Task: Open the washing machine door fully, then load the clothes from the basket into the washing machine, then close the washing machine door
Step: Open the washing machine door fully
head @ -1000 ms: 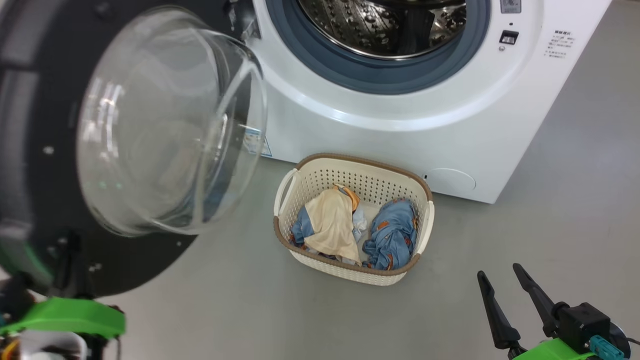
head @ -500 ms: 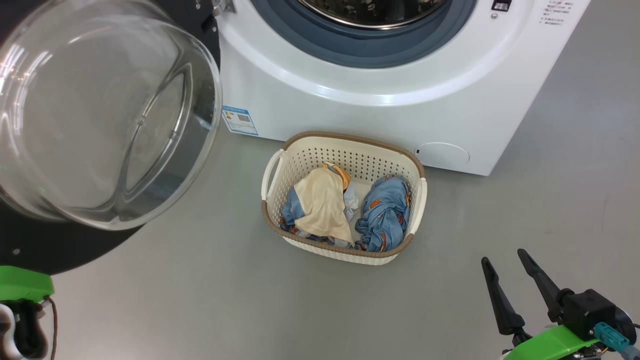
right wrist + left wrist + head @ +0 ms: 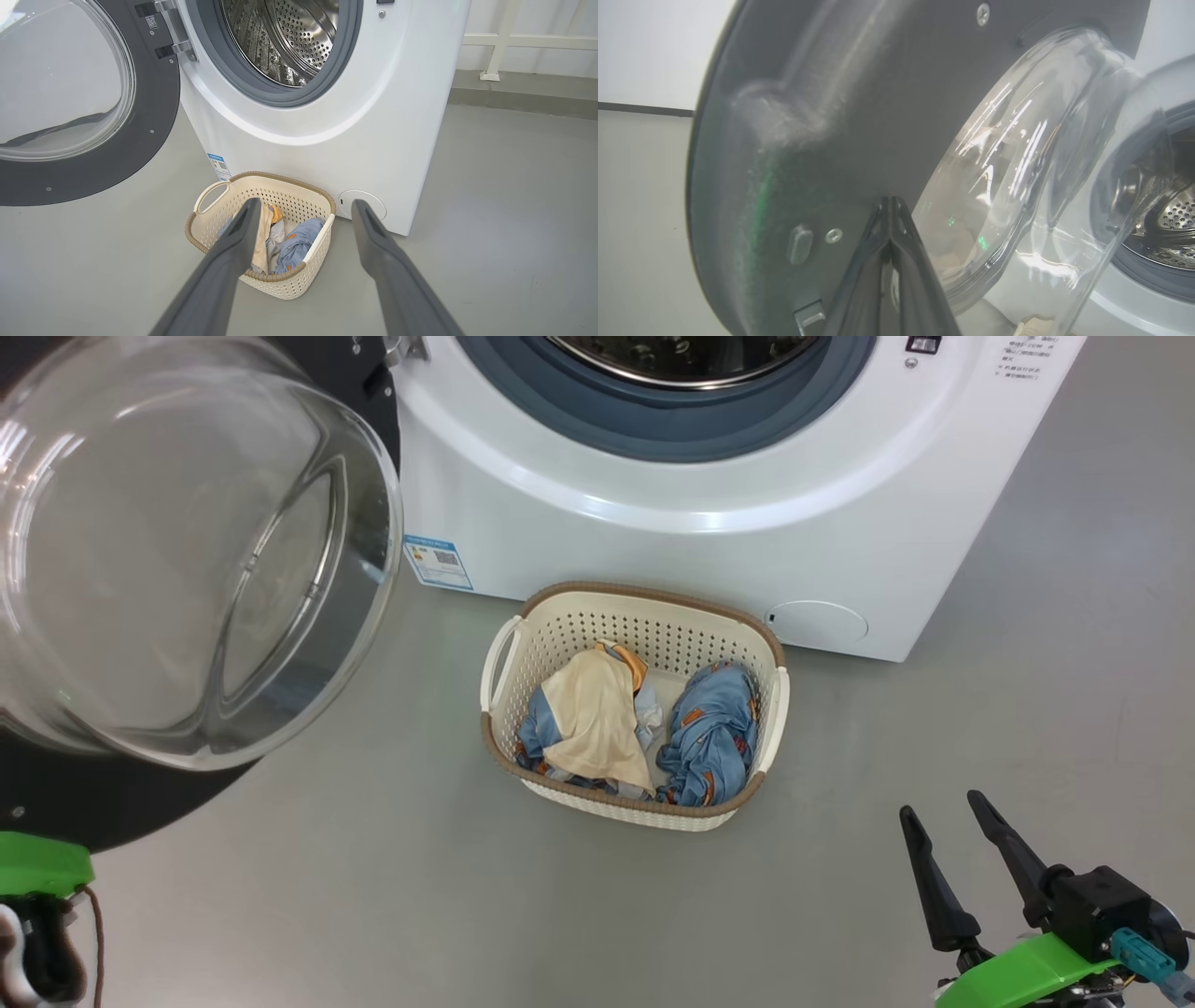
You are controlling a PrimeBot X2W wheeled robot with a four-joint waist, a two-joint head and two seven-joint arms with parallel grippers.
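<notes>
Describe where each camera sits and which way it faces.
Head view: on the head, looking down at the basket before the washing machine; right gripper open, lower right.
Left wrist view: on the left wrist, facing the washing machine door; left gripper shut.
Right wrist view: on the right wrist, facing drum and basket between open fingers.
Head and right wrist views share basket and clothes.

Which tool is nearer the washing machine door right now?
Left. The left tool, shut, sits right at the washing machine door by its dark inner face; the right tool, open, hangs over the floor to the right of the basket.
</notes>
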